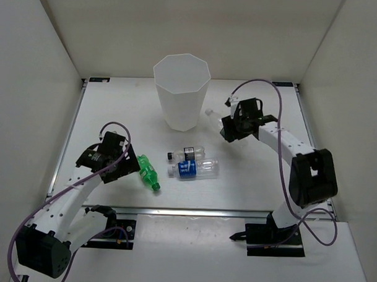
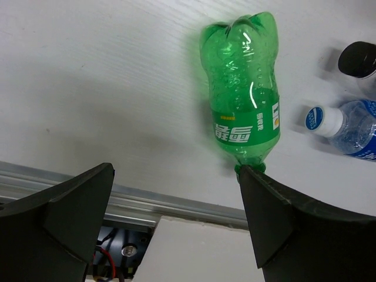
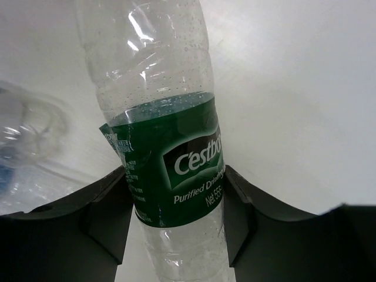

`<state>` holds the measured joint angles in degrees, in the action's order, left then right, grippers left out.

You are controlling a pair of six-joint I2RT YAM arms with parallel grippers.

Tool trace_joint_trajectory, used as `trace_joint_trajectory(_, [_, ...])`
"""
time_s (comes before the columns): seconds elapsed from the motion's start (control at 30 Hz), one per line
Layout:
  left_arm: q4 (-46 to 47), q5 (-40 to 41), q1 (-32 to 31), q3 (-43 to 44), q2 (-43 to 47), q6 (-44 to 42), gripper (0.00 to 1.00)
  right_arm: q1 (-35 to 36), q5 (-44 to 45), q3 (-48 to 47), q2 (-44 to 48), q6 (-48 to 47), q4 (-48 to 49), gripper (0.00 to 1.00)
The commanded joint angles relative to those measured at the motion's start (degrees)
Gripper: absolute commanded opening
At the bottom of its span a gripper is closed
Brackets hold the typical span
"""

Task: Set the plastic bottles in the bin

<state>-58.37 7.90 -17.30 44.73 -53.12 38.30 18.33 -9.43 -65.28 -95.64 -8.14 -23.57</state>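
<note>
Our right gripper [image 3: 173,188] clamps the clear plastic bottle with the dark green label [image 3: 154,64] just beside the tall white faceted plastic bin [image 1: 180,113] — outside it. Our left gripper [image 2: 175,171] gapes wide, one fingertip at the neck of the all-green plastic bottle [image 2: 244,88] — it lies on the white table [image 2: 88,76] near the blue-labelled clear bottle [image 1: 195,169] and the black-labelled clear bottle [image 1: 188,153].

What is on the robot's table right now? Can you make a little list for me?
Bin: white bin, upright at the back, no bottle seen inside
Left side: green bottle lying on the table, left gripper open by its cap end
Right side: right gripper shut on the dark-green-label bottle
Middle: black-label bottle and blue-label bottle lying side by side
</note>
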Motion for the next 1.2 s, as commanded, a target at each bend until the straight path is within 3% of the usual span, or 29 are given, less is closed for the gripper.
trace_joint_trajectory(0.0, [3.52, -0.6, -0.01, 0.28, -0.14, -0.51, 0.99, -1.1, 4.4, -6.87, 12.11, 0.94, -0.42, 0.16])
trace_joint_trajectory(0.17, [6.51, -2.02, -0.36, -1.05, -0.75, 0.28, 0.99, 1.89, 7.94, -19.07, 14.26, -0.83, -2.52, 0.11])
trace_joint_trajectory(0.33, [10.11, -2.01, -2.29, -2.02, -2.07, 2.74, 0.99, 4.34, 2.69, -39.09, 3.12, 1.98, 0.89, 0.09])
trace_joint_trajectory(0.5, [11.35, -0.78, -3.09, -1.66, -3.74, 4.67, 0.98, 9.35, -0.07, -59.94, -12.87, 1.72, -0.94, 0.13])
trace_joint_trajectory(0.6, [12.4, -0.96, -2.47, -2.01, -3.83, 5.2, 0.99, 10.85, -1.03, -69.45, -21.23, 3.82, -1.56, 0.21])
trace_joint_trajectory(0.63, [12.58, -0.52, -2.65, -1.75, -3.57, 5.55, 0.99, 10.42, -4.07, -72.68, -24.13, 4.71, -0.78, 0.28])
trace_joint_trajectory(0.67, [12.75, -0.61, -2.56, -1.93, -3.74, 5.47, 0.99, 10.33, -4.71, -73.15, -24.77, 5.15, 0.18, 0.41])
trace_joint_trajectory(0.73, [12.49, 0.18, -3.35, -1.67, -4.0, 5.9, 0.98, 10.24, -6.2, -73.07, -25.48, 6.47, 2.12, 0.51])
trace_joint_trajectory(0.77, [12.05, 0.45, -3.7, -1.66, -3.83, 5.99, 0.99, 9.63, -7.17, -73.06, -25.3, 6.91, 2.04, 0.68])
trace_joint_trajectory(0.87, [12.4, -0.08, -3.53, -2.28, -4.27, 5.99, 0.99, 9.27, -8.5, -72.98, -23.73, 6.83, 0.46, 0.99])
trace_joint_trajectory(1.03, [13.28, -0.34, -3.53, -2.72, -4.27, 5.82, 0.98, 7.69, -9.47, -72.01, -16.53, 6.29, -3.31, 0.99])
trace_joint_trajectory(1.17, [15.12, -0.08, -3.53, -2.63, -5.58, 5.47, 0.99, 4.8, -7.01, -59.58, -4.08, 9.62, -3.41, 0.99])
